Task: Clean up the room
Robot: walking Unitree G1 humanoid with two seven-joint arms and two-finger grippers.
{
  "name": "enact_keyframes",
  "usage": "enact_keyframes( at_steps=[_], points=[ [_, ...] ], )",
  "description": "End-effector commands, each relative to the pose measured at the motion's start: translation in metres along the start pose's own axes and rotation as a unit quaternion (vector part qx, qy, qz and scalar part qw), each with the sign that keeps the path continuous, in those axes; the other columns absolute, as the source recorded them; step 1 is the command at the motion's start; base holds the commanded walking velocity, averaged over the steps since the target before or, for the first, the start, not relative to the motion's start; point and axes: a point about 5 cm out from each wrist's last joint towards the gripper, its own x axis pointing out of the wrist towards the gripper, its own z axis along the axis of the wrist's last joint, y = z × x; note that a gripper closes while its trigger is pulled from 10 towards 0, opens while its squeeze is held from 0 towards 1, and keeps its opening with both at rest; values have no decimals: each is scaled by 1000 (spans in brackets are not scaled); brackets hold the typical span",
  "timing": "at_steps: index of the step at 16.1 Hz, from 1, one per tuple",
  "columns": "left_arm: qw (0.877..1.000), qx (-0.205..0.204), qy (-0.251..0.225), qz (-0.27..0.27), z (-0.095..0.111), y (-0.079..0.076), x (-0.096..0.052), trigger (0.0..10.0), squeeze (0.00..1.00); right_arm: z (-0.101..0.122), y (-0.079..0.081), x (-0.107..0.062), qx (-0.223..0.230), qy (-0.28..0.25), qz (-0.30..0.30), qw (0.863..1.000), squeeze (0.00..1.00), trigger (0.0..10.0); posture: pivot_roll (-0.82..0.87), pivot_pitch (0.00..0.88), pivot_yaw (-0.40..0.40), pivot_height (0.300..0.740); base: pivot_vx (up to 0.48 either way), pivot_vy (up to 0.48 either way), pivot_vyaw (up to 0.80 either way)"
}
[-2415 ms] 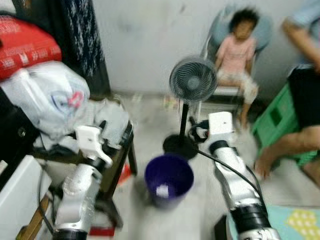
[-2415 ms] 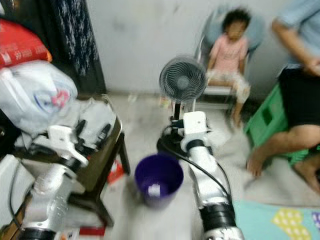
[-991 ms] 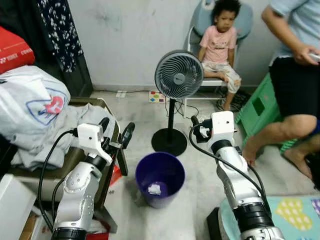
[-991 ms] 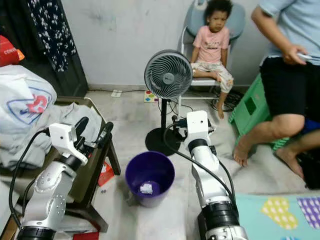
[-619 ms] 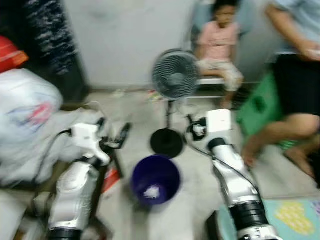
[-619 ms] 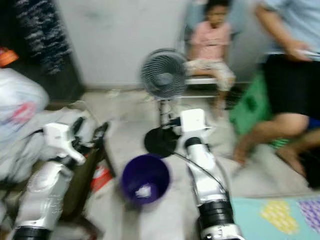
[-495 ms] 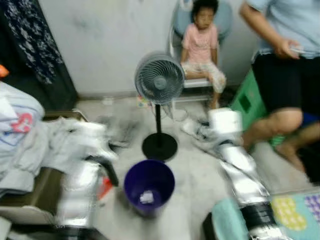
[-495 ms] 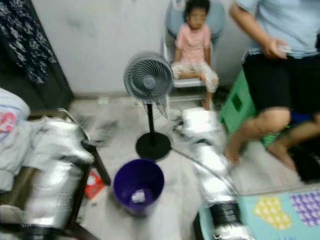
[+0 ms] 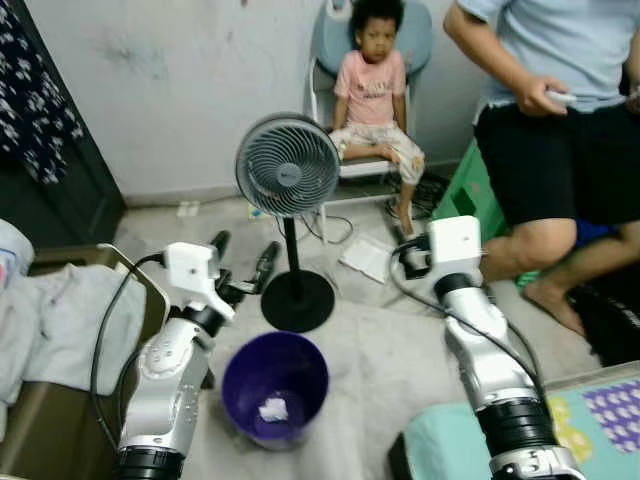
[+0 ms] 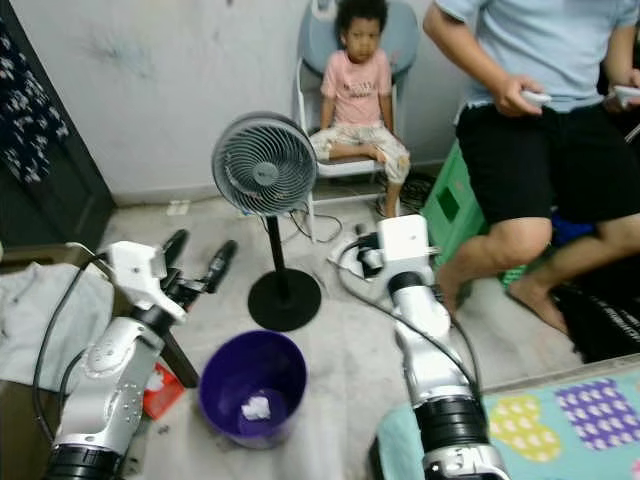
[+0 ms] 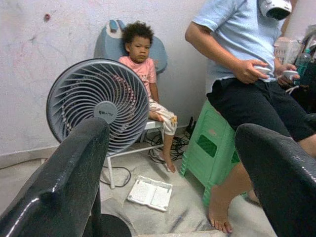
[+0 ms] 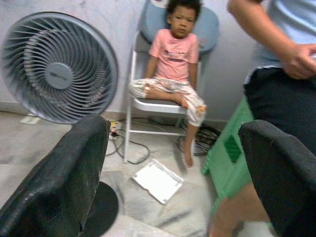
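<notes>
a person in a light blue shirt (image 9: 560, 50) sits on a green stool (image 9: 462, 190), off to the right of the standing fan (image 9: 288, 170), and a child (image 9: 372, 85) sits on a folding chair (image 10: 340, 160) behind the fan against the wall. the purple bin (image 9: 275, 385) stands just in front of the fan's round base, with a crumpled bit of paper (image 9: 272, 409) at its bottom. the left gripper (image 9: 242, 262) hangs spread and empty above the bin's near-left side. the right gripper (image 12: 168, 197) is likewise splayed with nothing between its fingers, held up to the right of the fan. an open white booklet (image 11: 150, 193) lies flat on the floor behind and right of the fan base, near the chair legs. it looks light and floppy, likely to sag or fan open, so pinching it at the spine or across a closed edge seems safest.
</notes>
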Motion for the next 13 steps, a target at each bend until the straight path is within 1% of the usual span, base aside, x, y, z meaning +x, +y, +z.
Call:
enact_keyframes(
  at_steps=[1, 2, 4, 10, 11, 13],
  points=[
    [1000, 12, 5, 22, 1, 12, -5, 10000, 0, 6, 12, 2, -2, -13, 19, 1000, 0, 10000, -49, 0, 13, 740, 0, 0, 0],
    [1000, 13, 5, 22, 1, 12, -4, 10000, 0, 6, 12, 2, -1, -14, 20, 1000, 0, 10000, -49, 0, 13, 740, 0, 0, 0],
    [1000, 13, 4, 23, 2, 13, -3, 10000, 0, 8, 14, 3, -3, -16, 21, 1000, 0, 10000, -50, 0, 16, 740, 0, 0, 800],
    [999, 19, -3, 27, 6, 12, 0, 10000, 0, 8, 12, 3, 0, -20, 17, 1000, 0, 10000, -48, 0, 14, 740, 0, 0, 800],
    [999, 24, -2, 34, 6, 14, -1, 10000, 0, 9, 13, 4, 1, -20, 17, 1000, 0, 10000, -45, 0, 15, 740, 0, 0, 569],
    [999, 25, -3, 34, 7, 14, -1, 10000, 0, 9, 14, 5, 5, -23, 17, 1000, 0, 10000, -41, 0, 18, 740, 0, 0, 0]
  ],
)
